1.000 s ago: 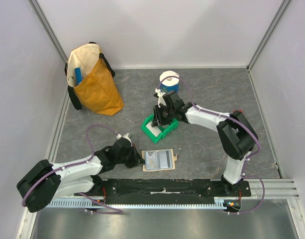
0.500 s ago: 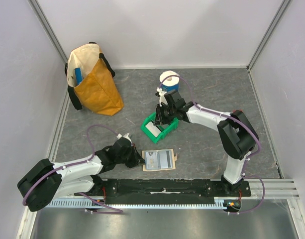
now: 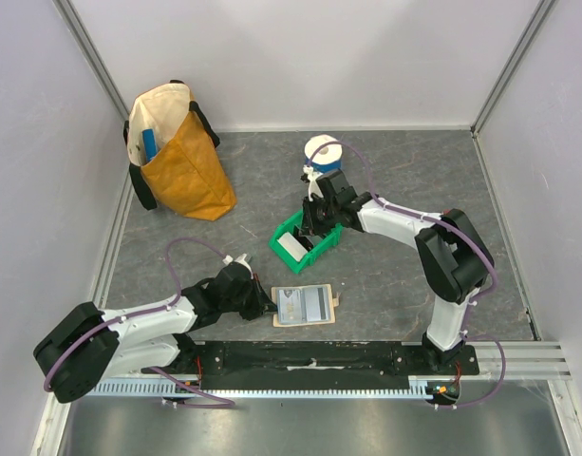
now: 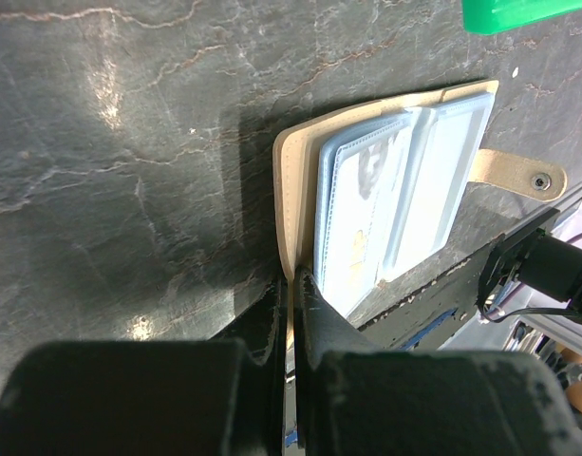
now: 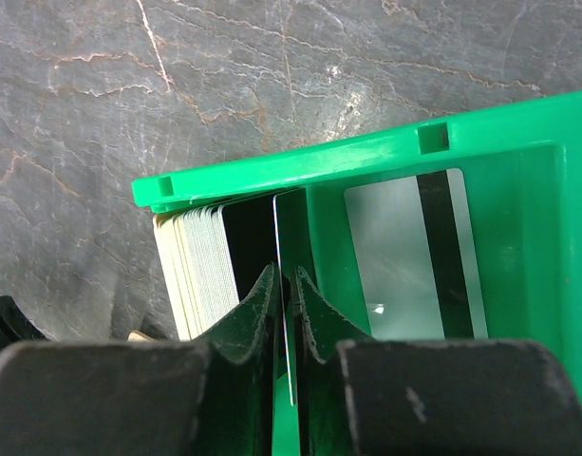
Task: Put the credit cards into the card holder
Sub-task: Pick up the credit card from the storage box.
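Left gripper (image 4: 291, 280) is sitting low on the worktop (image 4: 129, 142), jaws pinching shut on the tan cover edge of the card holder (image 4: 385, 180). The holder is lying open and flat, clear pockets up. Right gripper (image 5: 283, 275) is sitting inside the green bin (image 5: 366, 157), jaws clamping one upright credit card (image 5: 291, 237) beside the standing stack (image 5: 191, 261). A striped card (image 5: 404, 252) is lying flat on the bin floor.

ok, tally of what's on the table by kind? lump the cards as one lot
bag: 1
green bin: 1
card holder: 1
blue-and-white roll: 1
cards, one lot in the bin: 1
total: 5
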### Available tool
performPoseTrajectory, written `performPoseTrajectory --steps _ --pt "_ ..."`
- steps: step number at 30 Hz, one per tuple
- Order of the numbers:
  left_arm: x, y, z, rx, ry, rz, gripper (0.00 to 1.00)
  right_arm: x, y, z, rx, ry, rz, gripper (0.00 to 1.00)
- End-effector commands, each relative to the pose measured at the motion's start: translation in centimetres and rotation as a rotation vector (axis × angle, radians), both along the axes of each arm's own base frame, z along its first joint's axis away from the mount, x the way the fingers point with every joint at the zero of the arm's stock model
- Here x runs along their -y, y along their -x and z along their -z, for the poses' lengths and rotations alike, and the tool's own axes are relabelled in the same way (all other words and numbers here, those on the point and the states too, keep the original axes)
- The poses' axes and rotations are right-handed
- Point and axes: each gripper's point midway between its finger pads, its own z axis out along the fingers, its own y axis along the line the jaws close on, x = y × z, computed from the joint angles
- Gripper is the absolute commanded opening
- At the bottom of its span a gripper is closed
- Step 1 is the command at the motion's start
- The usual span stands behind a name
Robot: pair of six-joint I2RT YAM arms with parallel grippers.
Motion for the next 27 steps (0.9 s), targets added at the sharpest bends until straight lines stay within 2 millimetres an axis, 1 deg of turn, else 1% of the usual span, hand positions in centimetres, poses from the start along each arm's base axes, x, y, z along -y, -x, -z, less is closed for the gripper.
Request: performPoseTrajectory --steps 1,6,9,13,15,16,20,24,27 --pt "0.5 -0.7 -0.7 0.026 0.009 0.002 0.02 0.0 -1.0 -0.2 0.034 0.032 -0.004 0.15" --pt "0.5 -0.7 -0.7 0.026 0.013 0.001 0.02 0.5 -1.2 0.5 0.038 0.092 0.0 0.2" --pt "0.5 -0.7 -0.6 0.024 0.011 0.003 0.02 0.5 -1.0 0.8 0.04 0.12 -0.021 0.22" --pt "0.6 -0.7 -0.6 0.023 0.014 0.006 0.02 0.5 -1.1 0.4 0.055 0.129 -0.026 0.17" --pt "0.6 -0.7 -0.6 0.023 0.014 0.006 0.02 0.4 -1.5 -0.6 0.081 0.122 -0.018 0.04" --pt "0.6 -0.6 -0.6 0.022 0.015 0.009 0.02 0.4 -1.6 -1.1 0.093 0.118 -0.016 0.0" --pt "0.6 -0.7 -0.8 0.025 0.018 0.007 0.02 0.4 -2.6 -4.1 0.173 0.107 0.0 0.0" --pt "0.5 -0.6 -0.8 0.026 0.019 0.003 0.02 1.3 -3.2 -7.1 0.25 0.114 0.034 0.0" --pt "0.3 -0.5 -0.8 0.026 0.017 -0.003 0.02 2.3 -3.2 -9.1 0.31 0.133 0.077 0.0"
